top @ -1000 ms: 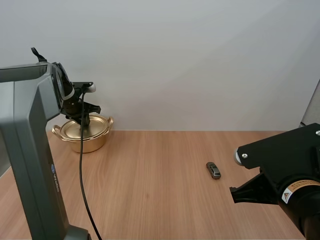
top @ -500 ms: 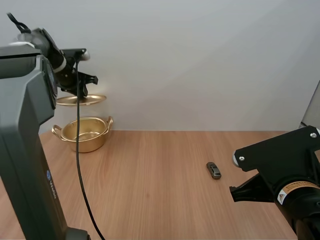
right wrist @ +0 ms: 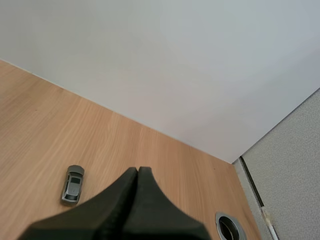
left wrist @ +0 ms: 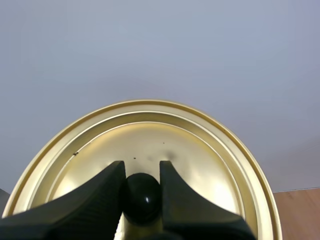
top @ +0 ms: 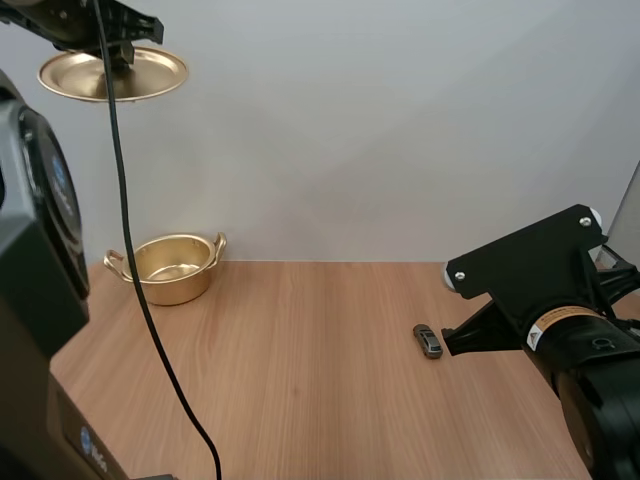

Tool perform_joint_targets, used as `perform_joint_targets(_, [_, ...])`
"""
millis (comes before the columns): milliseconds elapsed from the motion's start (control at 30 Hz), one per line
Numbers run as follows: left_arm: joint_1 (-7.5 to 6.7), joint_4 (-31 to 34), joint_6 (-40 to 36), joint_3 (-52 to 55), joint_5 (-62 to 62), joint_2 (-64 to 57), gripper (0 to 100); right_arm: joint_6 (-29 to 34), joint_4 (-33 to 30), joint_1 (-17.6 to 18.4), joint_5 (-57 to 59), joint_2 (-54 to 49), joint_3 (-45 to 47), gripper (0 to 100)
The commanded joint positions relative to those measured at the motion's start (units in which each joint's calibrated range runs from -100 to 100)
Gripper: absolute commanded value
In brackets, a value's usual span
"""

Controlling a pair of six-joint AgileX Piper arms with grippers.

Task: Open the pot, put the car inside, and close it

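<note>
Lid (top: 112, 73) higher, L hand (top: 118, 52) half off-frame

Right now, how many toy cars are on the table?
1. The grey toy car lies on the table, well to the right of the open pot; part of the pot's inside is hidden.

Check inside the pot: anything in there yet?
Nothing visible: the open pot shows bare gold floor, though its near wall hides the front strip. The car sits on the table, and the lid hangs in the left gripper.
</note>
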Motion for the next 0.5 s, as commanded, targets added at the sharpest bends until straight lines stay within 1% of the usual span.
perform_joint_targets(0, [0.80,-2.0,0.0,-0.1,6.9,-4.8,0,0.0,0.7,-0.2,-7.0,7.6,0.0,0])
perform_joint_targets(133, [2.66,-8.4,-0.1,-0.1,7.5,-9.3,0,-0.1,3.9,0.4,-5.5,22.3,-1.7,0])
perform_joint_targets(200, [3.21,-10.5,-0.1,-0.1,7.5,-11.4,0,-0.1,4.3,1.1,-4.4,30.1,-4.1,0])
perform_joint_targets(233, [3.29,-11.0,-0.1,-0.1,7.5,-12.1,0,-0.1,4.9,1.4,-3.8,33.7,-5.3,0])
perform_joint_targets(267, [3.38,-11.2,-0.1,-0.1,7.5,-12.5,0,-0.1,5.4,1.7,-3.5,35.2,-6.2,0])
perform_joint_targets(333, [3.53,-12.1,-0.1,-0.1,7.5,-15.6,0,-0.1,7.3,2.3,-2.0,43.2,-9.9,0])
perform_joint_targets(467, [3.53,-12.1,-0.1,-0.1,7.5,-18.4,0,-0.1,8.8,2.6,-0.8,50.5,-14.6,0])
